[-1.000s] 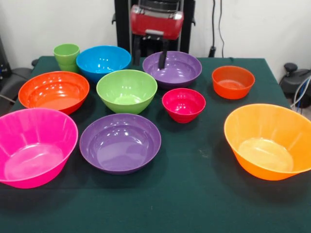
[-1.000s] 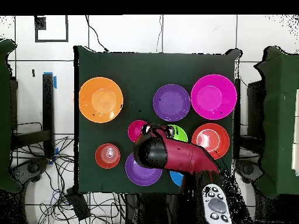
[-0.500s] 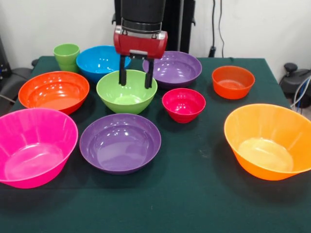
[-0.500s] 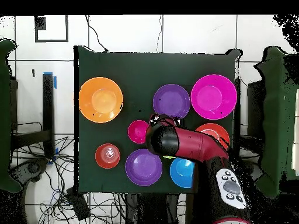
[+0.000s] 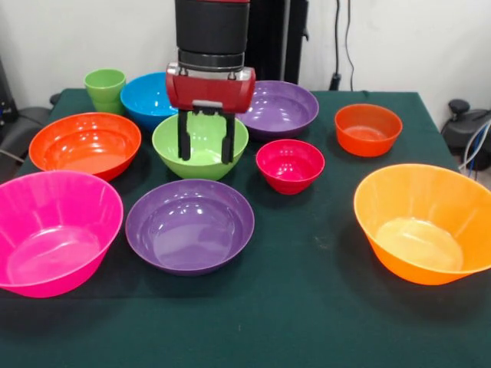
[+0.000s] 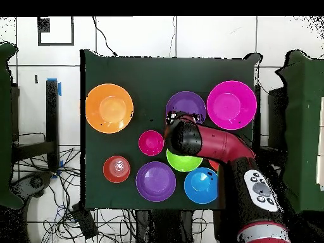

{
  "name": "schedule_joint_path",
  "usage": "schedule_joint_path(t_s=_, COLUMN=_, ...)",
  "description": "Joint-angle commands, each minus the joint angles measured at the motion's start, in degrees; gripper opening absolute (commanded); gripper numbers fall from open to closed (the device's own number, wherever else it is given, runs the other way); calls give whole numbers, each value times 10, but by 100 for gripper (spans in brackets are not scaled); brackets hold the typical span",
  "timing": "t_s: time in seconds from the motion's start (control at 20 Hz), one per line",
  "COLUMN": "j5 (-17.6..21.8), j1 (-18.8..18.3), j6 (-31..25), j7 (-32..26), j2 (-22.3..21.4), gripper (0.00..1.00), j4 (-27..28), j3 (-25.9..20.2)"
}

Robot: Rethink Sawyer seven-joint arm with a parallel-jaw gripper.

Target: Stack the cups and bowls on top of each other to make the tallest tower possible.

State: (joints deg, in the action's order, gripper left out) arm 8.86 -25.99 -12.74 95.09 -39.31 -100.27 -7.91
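Note:
My gripper [image 5: 205, 146] is open, its two black fingers [image 5: 184, 138] hanging over the back part of the near purple bowl; I cannot tell whether they touch it. The lime-green cup [image 5: 105, 88] stands at the far left beside the blue bowl [image 5: 153, 96]. One purple bowl [image 5: 280, 107] sits behind the gripper and another [image 5: 189, 225] under it. The small magenta bowl [image 5: 290, 165] is to the right. No bowl rests on another, so no tower stands. In the overhead view the arm [image 6: 209, 142] covers part of the green bowl [image 6: 183, 161].
A red-orange bowl [image 5: 84, 144] and a large pink bowl [image 5: 54, 230] are at the left. A small orange bowl [image 5: 368, 129] and a large orange bowl [image 5: 426, 222] are at the right. The dark green cloth [image 5: 307, 322] covers the table.
The gripper came from over the small magenta and lime-green bowls toward the camera and left, and lowered over the back part of the near purple bowl. The bowls have not moved.

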Motion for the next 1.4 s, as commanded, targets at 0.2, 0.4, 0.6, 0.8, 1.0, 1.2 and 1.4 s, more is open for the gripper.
schedule_joint_path(t_s=0.2, j5=28, j1=35, j6=-47, j7=-1, j2=63, gripper=100, j4=82, j3=-60)
schedule_joint_path(t_s=0.4, j5=17, j1=62, j6=-21, j7=38, j2=70, gripper=100, j4=78, j3=-40)
schedule_joint_path(t_s=0.6, j5=11, j1=73, j6=4, j7=60, j2=77, gripper=100, j4=71, j3=-29)
schedule_joint_path(t_s=0.8, j5=9, j1=81, j6=25, j7=73, j2=86, gripper=100, j4=67, j3=-18)
schedule_joint_path(t_s=1.0, j5=7, j1=95, j6=42, j7=80, j2=104, gripper=100, j4=74, j3=-4)
schedule_joint_path(t_s=1.2, j5=7, j1=101, j6=50, j7=78, j2=111, gripper=100, j4=81, j3=5)
schedule_joint_path(t_s=1.4, j5=6, j1=106, j6=51, j7=80, j2=100, gripper=100, j4=72, j3=13)
